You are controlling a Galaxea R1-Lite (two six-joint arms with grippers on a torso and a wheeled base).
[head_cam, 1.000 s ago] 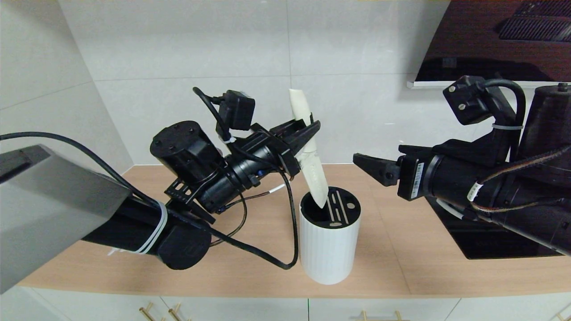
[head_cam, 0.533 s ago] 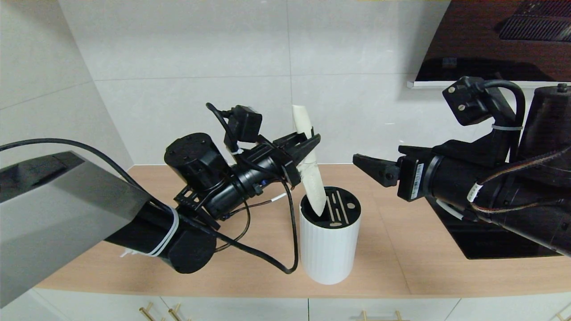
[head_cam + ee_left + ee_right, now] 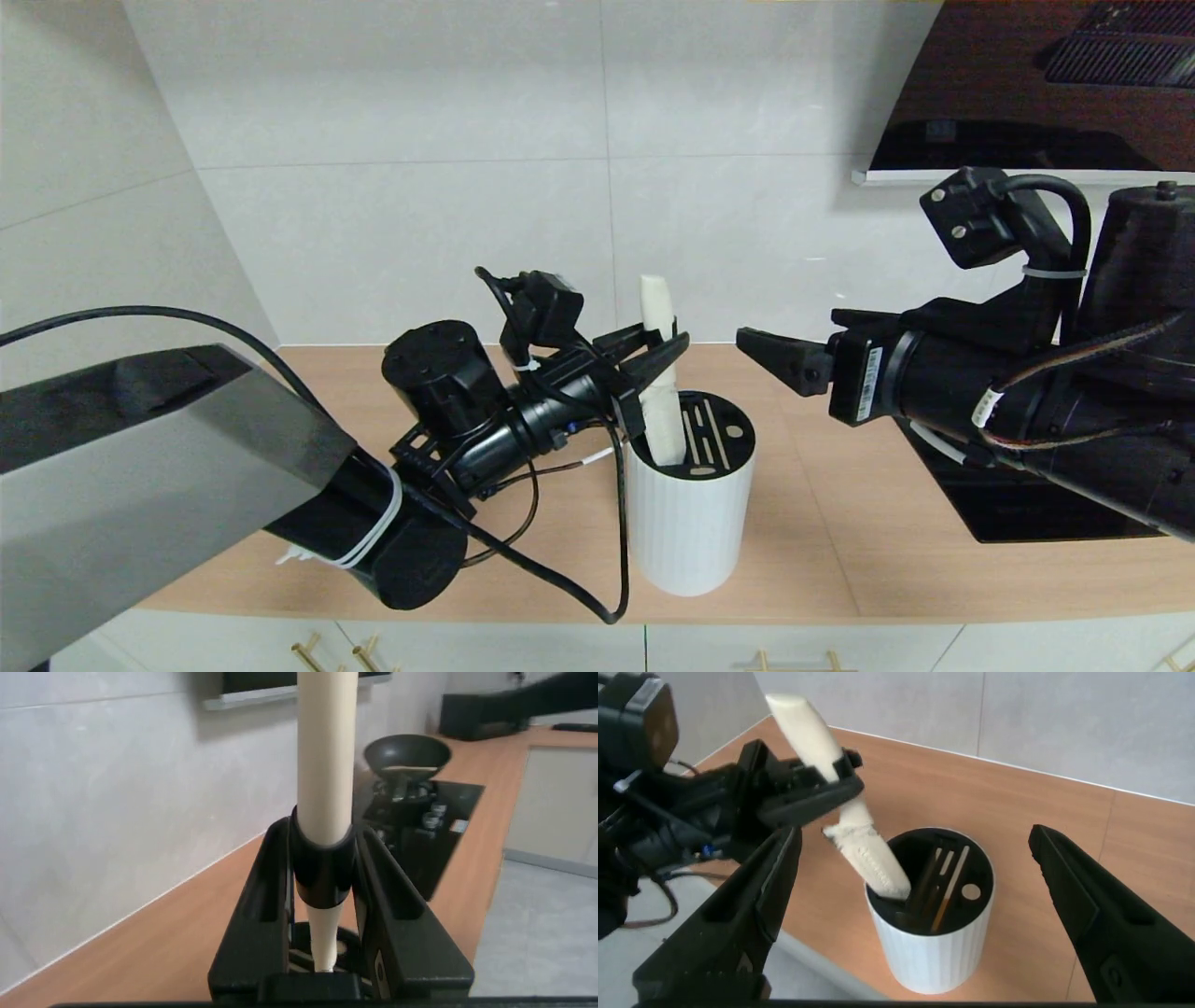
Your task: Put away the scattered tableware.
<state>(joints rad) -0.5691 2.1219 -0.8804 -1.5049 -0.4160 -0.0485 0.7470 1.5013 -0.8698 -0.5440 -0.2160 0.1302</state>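
The cream knife [image 3: 658, 313] stands almost upright in the head view. Its blade is sunk into the wide open compartment of the white ribbed holder [image 3: 689, 523], beside the narrow slots. The left claw [image 3: 667, 350] is clenched on the handle just above the holder's rim. A second ago the knife leaned over with only its tip at the opening. The left arm has since come down, straightening the knife and pushing it deeper. The holder sits on the wooden bench [image 3: 822, 551] where it was, with a black cooktop [image 3: 1008, 509] to its right. The right claw [image 3: 756, 343] hangs level to the right of the holder, well apart from the knife, and has hardly moved.

In the left wrist view, the handle [image 3: 327, 756] rises straight up between the two black fingers [image 3: 271, 905], which press on it from both sides. A dark pan [image 3: 406, 754] rests on the cooktop [image 3: 448, 812] farther along the bench [image 3: 140, 943].

In the right wrist view, the right claw's own fingers [image 3: 738, 924] are spread wide and grasp nothing. Between them lies the holder [image 3: 934, 947], with the knife blade [image 3: 864, 851] entering its open half. The left claw [image 3: 836, 779] grips the handle above.
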